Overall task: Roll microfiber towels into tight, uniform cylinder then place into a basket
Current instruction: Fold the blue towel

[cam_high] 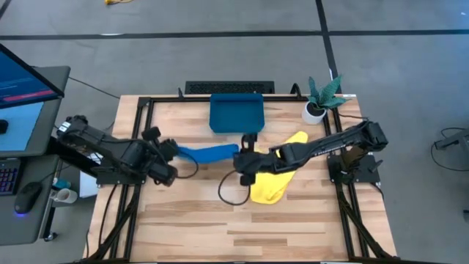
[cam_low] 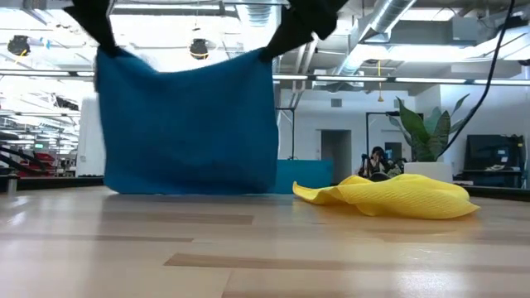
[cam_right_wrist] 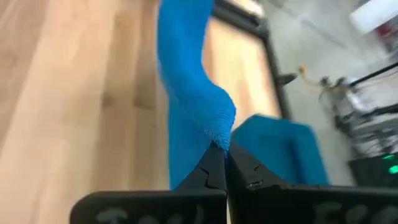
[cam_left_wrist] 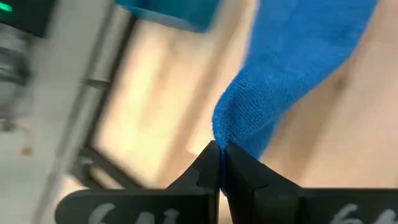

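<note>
The blue towel [cam_high: 209,152] hangs as a spread sheet between my two grippers, seen broad in the low view [cam_low: 189,124], its lower edge near the table. My left gripper [cam_high: 174,149] is shut on its left top corner, my right gripper [cam_high: 242,155] on its right top corner. The yellow towel [cam_high: 275,180] lies crumpled on the table right of the middle, under the right arm; it also shows in the low view [cam_low: 389,197]. The dark-blue tray [cam_high: 236,112] stands at the table's far side. My left gripper pinches the blue towel's corner [cam_left_wrist: 219,140] between its two fingertips, holding only the cloth's tip. The towel hangs below the hold, its top edge running toward the other gripper. My right gripper pinches the towel's opposite top corner [cam_right_wrist: 221,138] between its two fingertips. The cloth hangs down from the hold, its top edge [cam_low: 190,64] sagging a little between the grippers.
A small white pot with a green plant [cam_high: 321,99] stands at the far right corner. A black cable loops from my right gripper above the table [cam_high: 229,192]. A monitor and a keyboard [cam_high: 15,110] stand left of the table. Bare wood lies toward the near edge.
</note>
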Robot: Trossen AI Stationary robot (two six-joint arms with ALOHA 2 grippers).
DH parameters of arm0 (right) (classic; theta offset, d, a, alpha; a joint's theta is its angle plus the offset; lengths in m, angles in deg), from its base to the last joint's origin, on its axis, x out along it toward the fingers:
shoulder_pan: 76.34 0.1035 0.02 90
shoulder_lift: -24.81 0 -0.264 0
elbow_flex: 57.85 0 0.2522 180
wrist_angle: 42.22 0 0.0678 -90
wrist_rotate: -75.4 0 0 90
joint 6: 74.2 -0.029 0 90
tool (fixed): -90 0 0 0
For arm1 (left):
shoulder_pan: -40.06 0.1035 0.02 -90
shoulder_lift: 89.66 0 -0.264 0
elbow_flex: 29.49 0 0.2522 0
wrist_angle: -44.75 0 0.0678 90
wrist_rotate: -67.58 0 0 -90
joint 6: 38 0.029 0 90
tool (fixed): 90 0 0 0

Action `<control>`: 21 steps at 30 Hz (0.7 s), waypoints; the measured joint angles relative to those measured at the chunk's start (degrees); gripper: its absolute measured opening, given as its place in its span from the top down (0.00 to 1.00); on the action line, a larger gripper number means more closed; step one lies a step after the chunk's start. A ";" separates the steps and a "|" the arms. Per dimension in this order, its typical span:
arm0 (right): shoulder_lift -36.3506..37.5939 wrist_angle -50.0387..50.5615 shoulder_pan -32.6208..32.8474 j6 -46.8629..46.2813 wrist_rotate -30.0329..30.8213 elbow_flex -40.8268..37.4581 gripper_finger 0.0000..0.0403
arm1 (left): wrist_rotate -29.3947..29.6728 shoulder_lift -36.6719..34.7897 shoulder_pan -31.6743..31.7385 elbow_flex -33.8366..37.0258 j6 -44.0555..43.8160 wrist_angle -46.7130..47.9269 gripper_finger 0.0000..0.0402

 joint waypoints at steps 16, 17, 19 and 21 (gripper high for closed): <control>-6.14 2.98 10.96 -17.00 -2.77 -0.02 0.98 | -11.76 0.04 -11.27 12.52 -10.11 -25.78 1.00; -6.14 3.03 11.50 -17.73 -3.43 -0.02 0.98 | -12.52 0.04 -11.91 13.48 -10.98 -27.09 1.00; -6.14 3.34 12.62 -18.75 -3.86 -0.02 0.99 | -13.54 0.04 -13.34 15.15 -12.57 -28.79 1.00; -6.12 3.52 13.62 -18.94 -3.99 -0.13 0.99 | -13.61 0.08 -14.73 17.13 -12.85 -31.55 1.00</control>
